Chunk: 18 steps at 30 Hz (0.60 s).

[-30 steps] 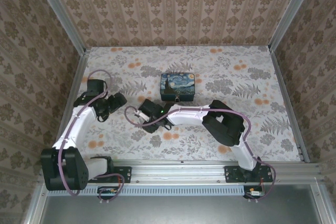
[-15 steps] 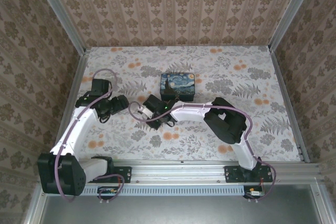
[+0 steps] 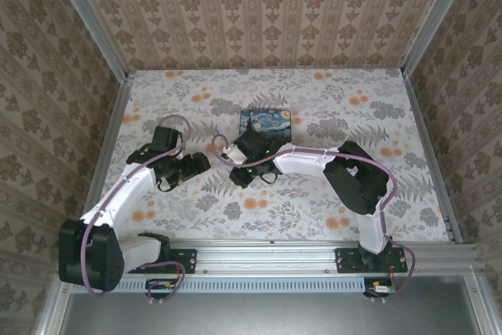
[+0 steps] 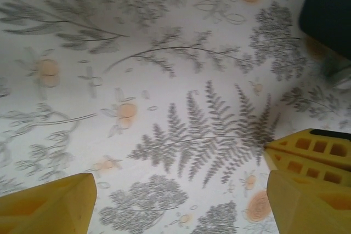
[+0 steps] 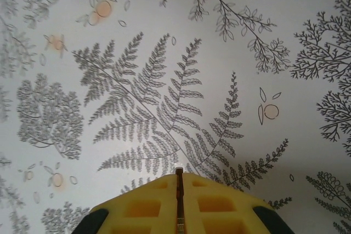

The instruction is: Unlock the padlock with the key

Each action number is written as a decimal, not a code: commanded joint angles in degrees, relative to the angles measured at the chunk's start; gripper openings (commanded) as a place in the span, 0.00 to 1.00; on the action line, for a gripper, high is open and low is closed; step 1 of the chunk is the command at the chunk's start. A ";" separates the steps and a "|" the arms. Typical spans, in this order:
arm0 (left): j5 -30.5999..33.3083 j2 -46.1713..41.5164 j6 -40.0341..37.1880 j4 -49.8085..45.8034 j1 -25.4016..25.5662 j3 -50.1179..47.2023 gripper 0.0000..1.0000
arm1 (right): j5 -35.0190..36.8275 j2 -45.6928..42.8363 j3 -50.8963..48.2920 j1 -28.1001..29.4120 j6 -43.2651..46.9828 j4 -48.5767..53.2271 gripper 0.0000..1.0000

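Note:
A thin brown-orange key point(image 5: 179, 193) stands edge-on in the seam between my right gripper's yellow fingers point(image 5: 143, 207), its tip poking out just over the table. My right gripper point(image 5: 179, 175) is shut on the key and hovers over a fern print; from above it point(image 3: 245, 164) sits just in front of the blue box. My left gripper point(image 4: 178, 190) is open, its yellow fingers point(image 4: 46, 204) wide apart with bare patterned table between them. In the top view the left gripper point(image 3: 198, 164) lies just left of the right one. The padlock is hidden under the right arm.
The blue swirl-painted tin box point(image 3: 265, 121) stands behind the right wrist at the table's middle. A dark shape point(image 4: 329, 9) fills the top right corner of the left wrist view. Patterned walls enclose the floral table point(image 3: 345, 115) on three sides.
The right gripper has closed on the key and moved back and right toward the blue box. The left arm has swung right, following it, with its jaws still open.

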<state>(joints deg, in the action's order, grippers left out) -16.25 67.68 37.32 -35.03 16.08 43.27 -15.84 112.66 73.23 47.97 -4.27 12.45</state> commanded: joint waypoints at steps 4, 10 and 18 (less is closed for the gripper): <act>-11.67 4.30 12.13 16.86 1.68 -5.52 0.79 | -5.43 -4.97 -4.13 -2.23 -4.51 -4.65 0.11; -14.36 3.26 19.16 26.84 0.93 -7.93 0.70 | -9.96 -7.10 -4.59 -5.50 -12.03 -5.82 0.11; -20.14 9.66 34.84 44.34 1.95 -11.25 0.59 | -11.58 -10.76 -10.15 -5.09 -8.91 -12.40 0.12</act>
<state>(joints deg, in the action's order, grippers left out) -33.19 75.59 63.81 0.47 16.95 33.08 -24.71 103.53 64.73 42.52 -13.32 3.90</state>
